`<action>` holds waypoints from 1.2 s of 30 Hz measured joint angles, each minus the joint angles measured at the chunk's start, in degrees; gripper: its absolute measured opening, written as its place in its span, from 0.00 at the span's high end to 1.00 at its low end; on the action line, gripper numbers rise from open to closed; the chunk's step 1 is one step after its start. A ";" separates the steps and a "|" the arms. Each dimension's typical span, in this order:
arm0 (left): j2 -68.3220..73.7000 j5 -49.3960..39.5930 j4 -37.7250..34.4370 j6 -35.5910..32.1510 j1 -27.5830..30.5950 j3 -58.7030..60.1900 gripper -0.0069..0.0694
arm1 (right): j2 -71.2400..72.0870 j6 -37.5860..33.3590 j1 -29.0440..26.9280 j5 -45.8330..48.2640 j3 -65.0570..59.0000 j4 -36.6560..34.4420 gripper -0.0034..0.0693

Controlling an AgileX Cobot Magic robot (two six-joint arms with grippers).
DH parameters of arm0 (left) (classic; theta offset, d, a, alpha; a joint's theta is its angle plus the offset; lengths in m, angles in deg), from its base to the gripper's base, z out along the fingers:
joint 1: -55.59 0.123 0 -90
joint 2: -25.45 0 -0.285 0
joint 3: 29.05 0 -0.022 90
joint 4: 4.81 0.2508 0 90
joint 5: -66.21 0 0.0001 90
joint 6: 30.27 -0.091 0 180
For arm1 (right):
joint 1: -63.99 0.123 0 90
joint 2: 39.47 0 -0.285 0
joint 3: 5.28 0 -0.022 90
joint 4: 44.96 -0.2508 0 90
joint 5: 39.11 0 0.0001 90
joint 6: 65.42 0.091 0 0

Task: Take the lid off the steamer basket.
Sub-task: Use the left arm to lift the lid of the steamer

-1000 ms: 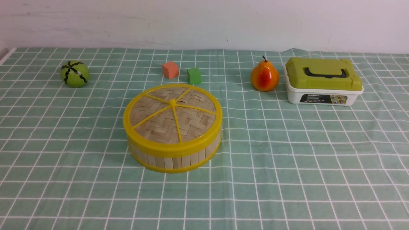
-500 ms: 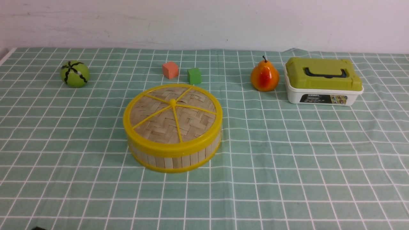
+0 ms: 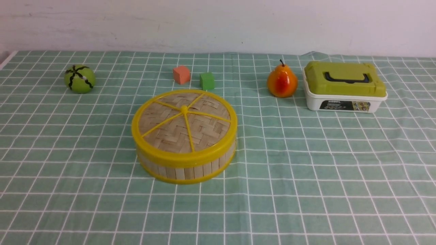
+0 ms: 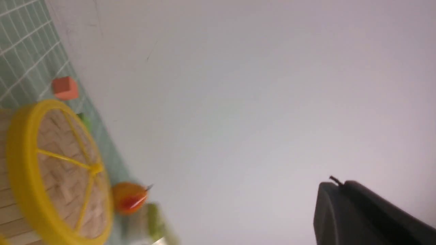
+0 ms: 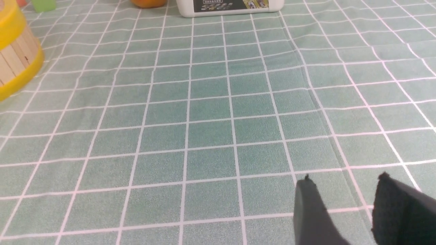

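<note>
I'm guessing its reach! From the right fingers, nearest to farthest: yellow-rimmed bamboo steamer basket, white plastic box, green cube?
Right wrist view:
1. Yellow-rimmed bamboo steamer basket, leftward.
2. White plastic box, far ahead.
3. Green cube, far back-left.

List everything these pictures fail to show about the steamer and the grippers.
1. Inside of the steamer basket: front view, covered by the lid.
2. The left gripper: left wrist view, cut off at the picture's corner; open or shut unclear.
3. Both arms: outside the front view.
4. Label text on the white box: too small in the front view, cropped in the right wrist view.
</note>
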 joint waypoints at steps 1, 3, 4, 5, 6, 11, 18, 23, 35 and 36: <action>2.20 -1.27 0.53 -1.29 0.00 -1.94 0.93 | 0.00 0.00 0.00 0.00 0.00 0.00 0.62; 12.59 -15.76 3.34 -6.69 0.00 -11.35 0.93 | 0.00 0.00 0.00 0.00 0.00 0.00 0.62; 23.58 -28.08 6.94 -11.16 0.00 -20.92 0.93 | 0.00 0.00 0.00 0.00 0.00 0.00 0.62; 29.82 -35.41 9.33 -13.62 0.00 -26.15 0.93 | 0.00 0.00 0.00 0.00 0.00 0.00 0.62; 29.82 -36.82 9.33 -14.05 0.00 -26.15 0.93 | 0.00 0.00 0.00 0.00 0.00 0.00 0.62; 57.96 -57.97 22.48 -19.52 -1.94 -49.26 0.93 | 0.00 0.00 0.00 0.00 0.00 0.00 0.62; 81.38 -60.44 37.23 -14.22 -12.23 -77.90 0.93 | 0.00 0.00 0.00 0.00 0.00 0.00 0.62; 91.74 -60.46 41.79 -12.96 -17.27 -90.56 0.93 | 0.00 0.00 0.00 0.00 0.00 0.00 0.62; 110.38 -60.74 46.03 -7.11 -17.82 -104.50 0.84 | 0.00 0.00 0.00 0.00 0.00 0.00 0.62; 111.09 -60.68 46.60 -6.38 -17.82 -104.98 0.80 | 0.00 0.00 0.00 0.00 0.00 0.00 0.62</action>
